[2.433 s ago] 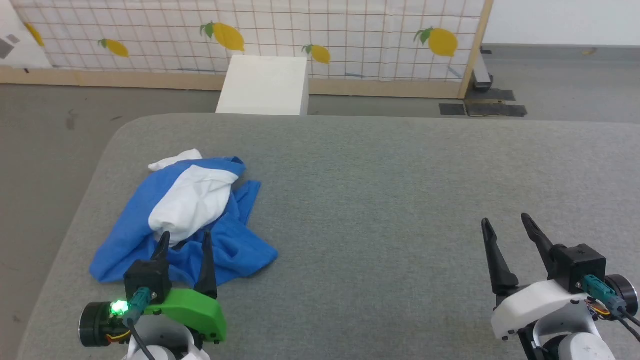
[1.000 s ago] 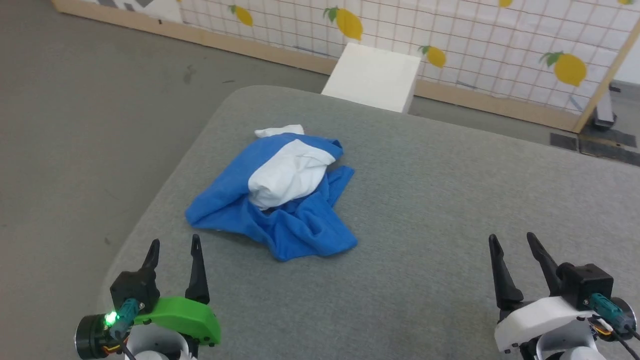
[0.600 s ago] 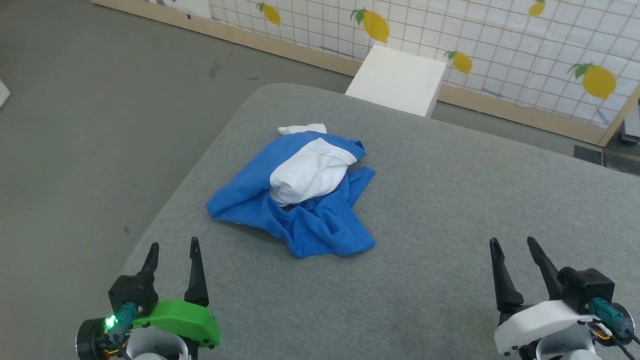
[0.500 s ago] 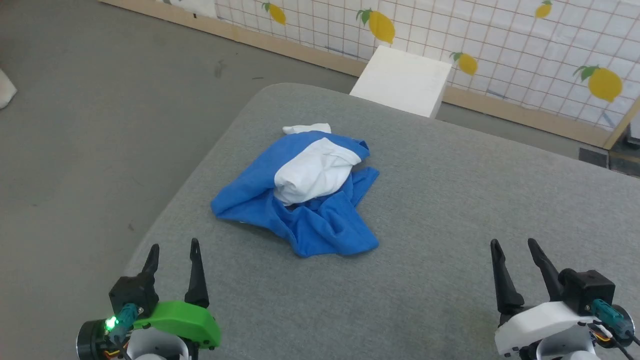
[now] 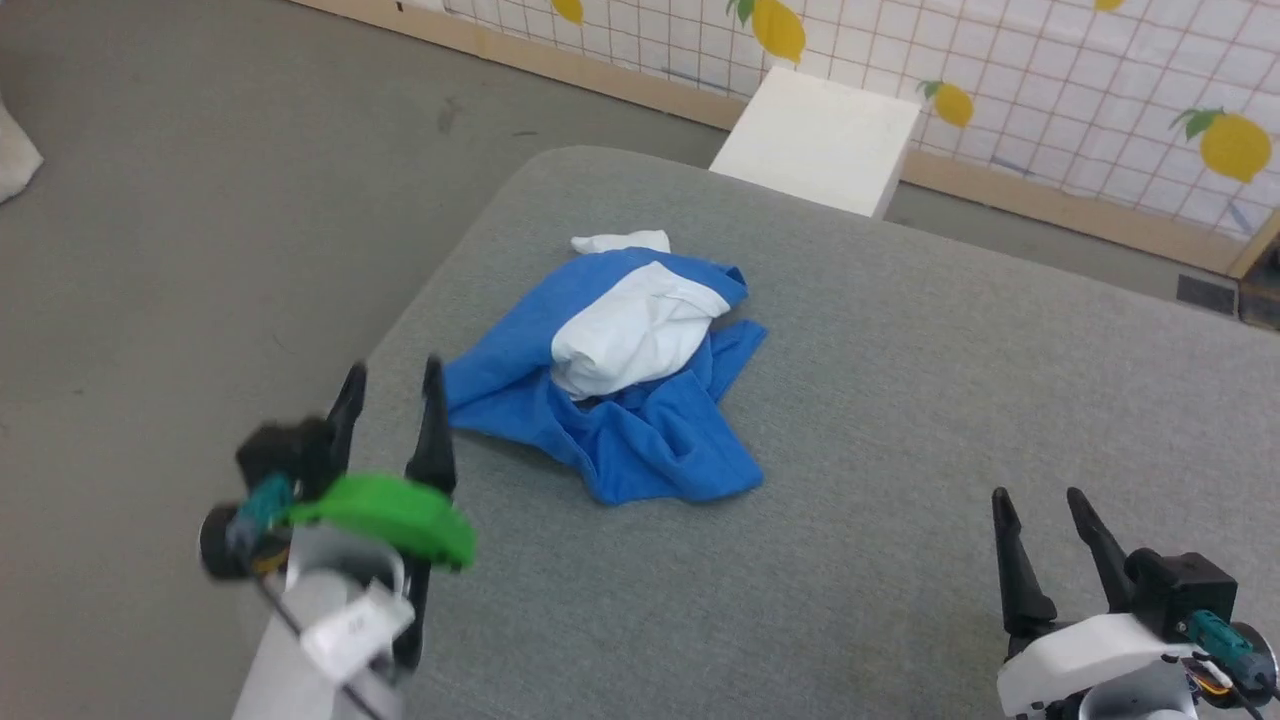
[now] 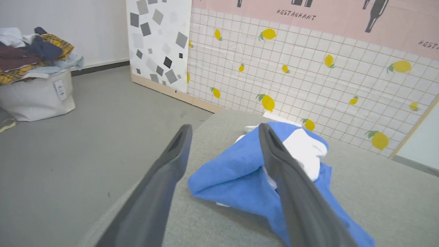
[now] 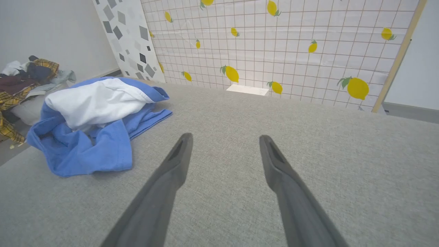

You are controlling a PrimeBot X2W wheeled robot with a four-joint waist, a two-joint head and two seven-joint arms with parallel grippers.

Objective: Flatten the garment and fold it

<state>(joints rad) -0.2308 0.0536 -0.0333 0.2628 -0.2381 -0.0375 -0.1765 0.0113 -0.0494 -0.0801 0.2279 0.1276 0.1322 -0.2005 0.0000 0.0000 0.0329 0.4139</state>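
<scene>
The garment [image 5: 620, 385] lies crumpled in a heap on the grey padded table [image 5: 900, 400], near its left edge, with blue cloth around a white bulge. My left gripper [image 5: 392, 372] hovers open by the table's left edge, just left of the heap's near-left corner, nothing between its fingers. In the left wrist view the garment [image 6: 240, 178] sits ahead between and behind the open fingers [image 6: 161, 178]. My right gripper [image 5: 1036, 500] stands open and empty at the lower right, far from the cloth. The right wrist view has the garment [image 7: 92, 123] at the left.
A white box [image 5: 815, 140] stands on the floor beyond the table, before a lemon-print screen [image 5: 1000, 60]. A white bag heaped with clothes [image 6: 34, 79] sits on the floor to the left. The table's right half is bare.
My left gripper has risen and moved forward to the garment's near-left corner, still open. The head camera has shifted slightly. The right gripper has shifted and come lower, and the garment has stayed put.
</scene>
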